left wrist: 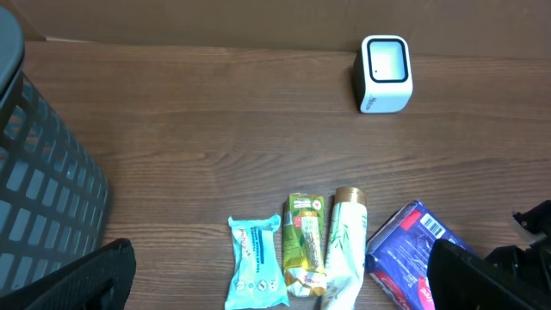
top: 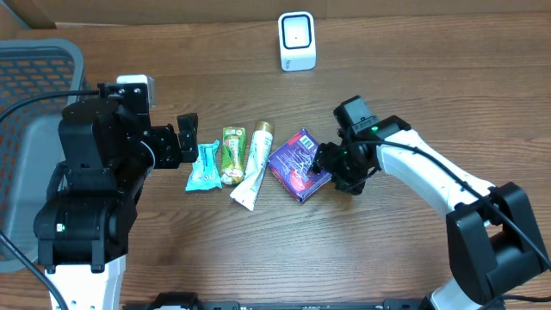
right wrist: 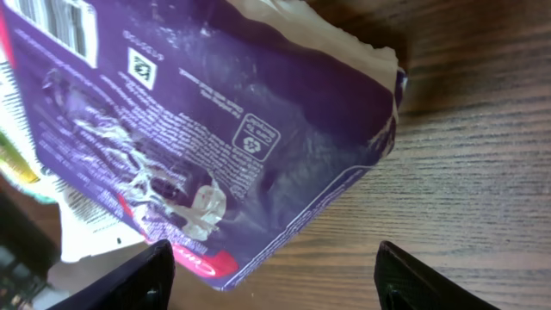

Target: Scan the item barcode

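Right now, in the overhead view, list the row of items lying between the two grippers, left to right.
blue packet → green packet → white tube → purple packet

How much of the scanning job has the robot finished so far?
No sign of finished work shows: the teal packet, green packet, white tube and purple packet all lie on the table, away from the scanner. In hand: the right gripper is open at the purple packet, not gripping it; the left gripper is open high above the table. Left: lifting an item and showing its barcode to the scanner.
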Motion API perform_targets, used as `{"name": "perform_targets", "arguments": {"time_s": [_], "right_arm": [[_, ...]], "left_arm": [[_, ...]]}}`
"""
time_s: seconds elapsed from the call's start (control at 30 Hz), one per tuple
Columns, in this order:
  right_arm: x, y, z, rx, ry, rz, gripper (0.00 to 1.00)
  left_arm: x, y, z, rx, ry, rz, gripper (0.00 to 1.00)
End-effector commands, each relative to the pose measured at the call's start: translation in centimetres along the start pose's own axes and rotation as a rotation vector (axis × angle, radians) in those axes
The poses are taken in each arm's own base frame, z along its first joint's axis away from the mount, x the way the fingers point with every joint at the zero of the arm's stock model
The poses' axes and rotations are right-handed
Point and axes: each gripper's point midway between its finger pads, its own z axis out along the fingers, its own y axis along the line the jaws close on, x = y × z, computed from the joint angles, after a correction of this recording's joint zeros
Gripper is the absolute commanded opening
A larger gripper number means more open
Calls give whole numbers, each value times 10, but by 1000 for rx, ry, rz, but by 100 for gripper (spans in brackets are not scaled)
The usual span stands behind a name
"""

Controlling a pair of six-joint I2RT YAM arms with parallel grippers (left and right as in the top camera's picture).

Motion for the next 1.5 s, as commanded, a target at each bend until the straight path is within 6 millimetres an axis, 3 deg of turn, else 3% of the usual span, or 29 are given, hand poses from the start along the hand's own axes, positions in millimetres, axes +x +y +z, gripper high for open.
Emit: {"name": "perform_targets", "arguments": {"time_s": [0.0,0.37,0.57,0.73,0.93,1.2,1.33,1.47], "right_arm": [[-9,11,-8,3,-81,15,75],[6,36,2,-23,-100,-64,75],[18,35,14,34,-103,-87,76],[26,21,21,106,-84,-83,76],[-1,-9,8,205,-152,-73,76],[-74,-29,-20,161,-288,-165,80],[-101,-25,-35,38,-319,-192,81],[-111,-5,-59,-131,-290,-294,86]], "left_arm": [[-5,0,-5,-2,-20,9,100],[-5,0,-5,-2,-20,9,100],[-5,0,-5,-2,-20,9,99],[-6,0,-5,-2,-21,9,100],[-6,0,-5,-2,-21,9,100],[-5,0,-5,-2,-20,9,100],[-5,0,-5,-2,-20,9,100],[-6,0,-5,-2,-21,9,100]]}}
